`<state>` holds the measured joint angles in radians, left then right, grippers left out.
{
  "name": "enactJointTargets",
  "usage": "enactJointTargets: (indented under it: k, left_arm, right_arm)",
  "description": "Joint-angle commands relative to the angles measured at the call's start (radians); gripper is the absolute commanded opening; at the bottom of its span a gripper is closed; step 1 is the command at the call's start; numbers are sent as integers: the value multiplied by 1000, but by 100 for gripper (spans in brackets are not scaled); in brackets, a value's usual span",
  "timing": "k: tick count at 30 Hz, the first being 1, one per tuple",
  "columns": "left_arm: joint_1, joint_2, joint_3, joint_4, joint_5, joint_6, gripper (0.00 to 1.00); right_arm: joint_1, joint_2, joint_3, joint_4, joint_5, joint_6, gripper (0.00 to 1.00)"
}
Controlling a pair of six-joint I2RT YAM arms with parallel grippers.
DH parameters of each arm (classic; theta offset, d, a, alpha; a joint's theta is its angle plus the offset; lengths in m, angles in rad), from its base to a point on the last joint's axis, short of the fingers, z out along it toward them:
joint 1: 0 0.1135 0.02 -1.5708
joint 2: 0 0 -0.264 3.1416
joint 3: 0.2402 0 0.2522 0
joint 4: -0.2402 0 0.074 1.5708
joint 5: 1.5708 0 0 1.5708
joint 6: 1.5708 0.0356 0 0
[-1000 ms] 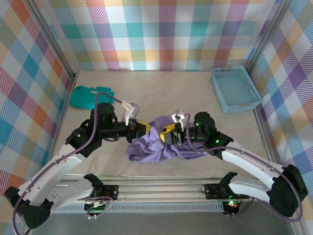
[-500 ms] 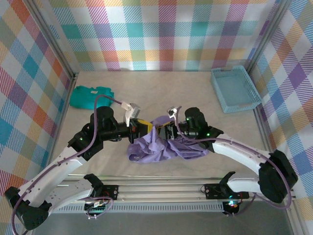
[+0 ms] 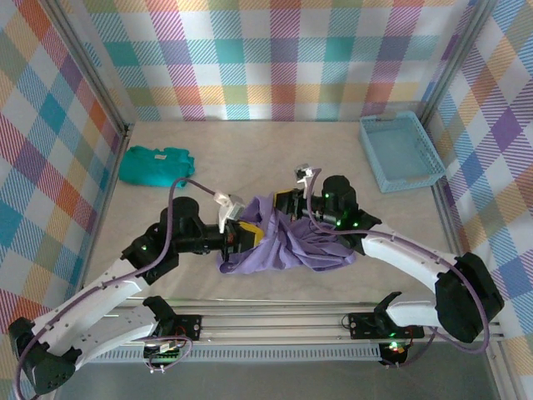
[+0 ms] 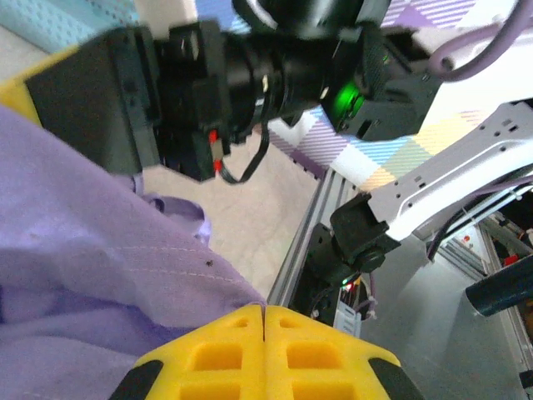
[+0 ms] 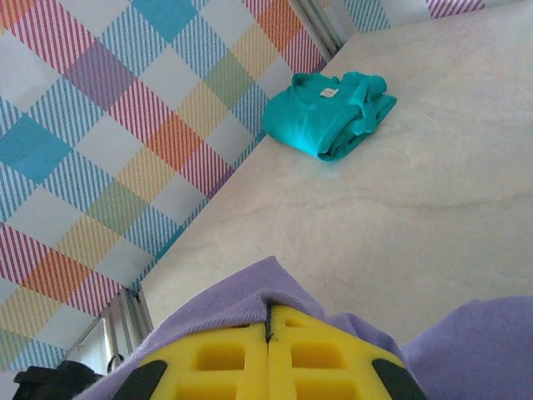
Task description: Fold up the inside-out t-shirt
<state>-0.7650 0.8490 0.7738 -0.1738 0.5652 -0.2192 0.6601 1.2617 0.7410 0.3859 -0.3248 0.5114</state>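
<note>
Inside-out t-shirt (image 3: 291, 250) cloth is what we pinch: our left gripper (image 4: 265, 310) and right gripper (image 5: 268, 321) each press yellow fingers together on it. It lies bunched mid-table (image 3: 250, 158) between our arms, well apart from the teal garment (image 3: 154, 164) and blue tray (image 3: 400, 150).

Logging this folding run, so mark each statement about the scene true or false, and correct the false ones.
1. The t-shirt lies spread flat. False: it is bunched in a heap.
2. The teal garment lies at the far left, apart from the t-shirt. True.
3. The blue tray stands at the far left. False: it stands at the far right.
4. The left gripper and the right gripper are both shut, with purple fabric at their fingertips. True.
</note>
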Motion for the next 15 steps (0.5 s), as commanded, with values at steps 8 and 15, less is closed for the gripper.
enactJointTargets:
  k: [8, 15]
  left_arm:
    - [-32, 125, -42, 57, -47, 20, 9]
    - [-31, 136, -42, 52, -131, -11, 33]
  right_arm:
    - [-43, -181, -66, -130, 4, -258, 0]
    - [-44, -324, -212, -246, 36, -293, 0]
